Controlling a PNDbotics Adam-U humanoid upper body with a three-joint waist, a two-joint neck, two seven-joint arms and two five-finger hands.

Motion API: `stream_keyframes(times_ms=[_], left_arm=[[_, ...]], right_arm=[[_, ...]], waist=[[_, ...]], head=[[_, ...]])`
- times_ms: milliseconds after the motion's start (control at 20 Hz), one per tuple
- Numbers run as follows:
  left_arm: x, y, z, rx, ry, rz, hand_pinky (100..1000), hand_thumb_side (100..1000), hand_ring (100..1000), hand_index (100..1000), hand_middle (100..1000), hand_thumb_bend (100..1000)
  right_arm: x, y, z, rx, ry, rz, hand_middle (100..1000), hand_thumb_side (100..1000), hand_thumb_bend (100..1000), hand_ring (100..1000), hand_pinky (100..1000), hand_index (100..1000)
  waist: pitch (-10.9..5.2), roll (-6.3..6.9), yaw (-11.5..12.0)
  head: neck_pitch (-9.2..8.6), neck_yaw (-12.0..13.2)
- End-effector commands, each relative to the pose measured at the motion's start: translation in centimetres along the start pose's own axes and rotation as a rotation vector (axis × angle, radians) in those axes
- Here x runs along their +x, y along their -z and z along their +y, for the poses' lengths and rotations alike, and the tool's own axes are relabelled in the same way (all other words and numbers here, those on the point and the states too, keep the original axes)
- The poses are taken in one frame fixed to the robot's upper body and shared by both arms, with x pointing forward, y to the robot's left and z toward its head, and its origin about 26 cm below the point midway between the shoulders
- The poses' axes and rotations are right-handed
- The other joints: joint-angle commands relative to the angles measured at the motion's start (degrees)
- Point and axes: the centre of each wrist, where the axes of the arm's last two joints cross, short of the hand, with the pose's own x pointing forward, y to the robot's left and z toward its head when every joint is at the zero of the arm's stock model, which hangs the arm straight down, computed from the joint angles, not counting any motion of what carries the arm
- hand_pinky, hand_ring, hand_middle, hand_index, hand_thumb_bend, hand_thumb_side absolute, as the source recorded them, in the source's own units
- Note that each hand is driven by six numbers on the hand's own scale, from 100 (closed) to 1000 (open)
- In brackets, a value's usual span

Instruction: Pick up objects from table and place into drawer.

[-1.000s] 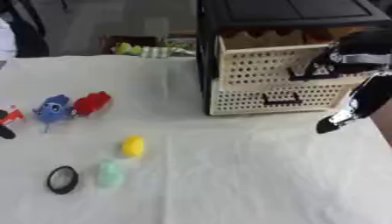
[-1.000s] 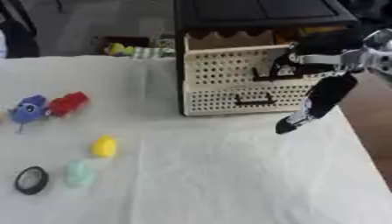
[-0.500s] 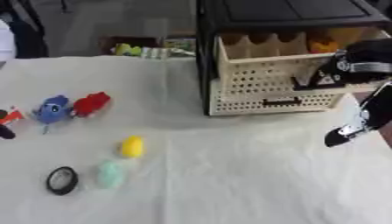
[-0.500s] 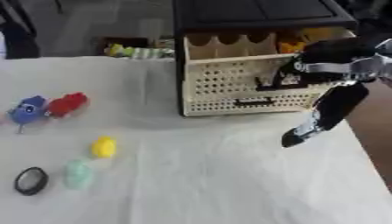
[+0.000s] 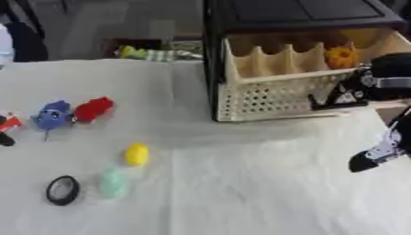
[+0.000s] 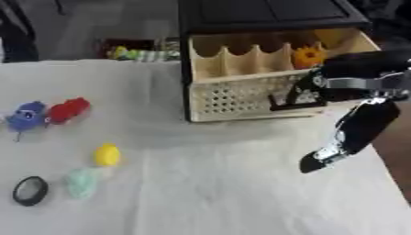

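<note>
Drawer pulled out | orange object inside | right hand state unclear

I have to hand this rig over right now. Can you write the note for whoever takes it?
Right hand: at the drawer front, hooked on the handle and pulling it open, fingers hard to read.
Left hand: out of view.
Drawer: pulled open, an orange item already inside.
Left on the table: blue toy, red toy, yellow piece, pale green piece, black ring.
</note>
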Motion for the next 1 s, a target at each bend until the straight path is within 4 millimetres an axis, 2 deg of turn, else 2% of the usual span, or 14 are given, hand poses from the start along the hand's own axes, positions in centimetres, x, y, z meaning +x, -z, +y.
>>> stream_keyframes(times_ms=[50, 1000], left_arm=[[0.6, 0.5, 0.1, -0.015, 0.003, -0.023, 420, 896, 582, 772, 621, 100], [0.5, 0.5, 0.0, -0.014, -0.001, -0.018, 421, 897, 583, 771, 623, 100]], right_arm=[[0.5, -1.0, -0.6, 0.003, -0.024, -0.004, 100, 622, 759, 100, 100, 810], [-0.2, -1.1, 1.2, 0.020, -0.022, -0.041, 100, 624, 772, 100, 100, 824]], waist=[[-1.42, -0.09, 0.01], [-1.62, -0.05, -0.30]], head=[[-0.86, -0.14], [-0.60, -0.19]])
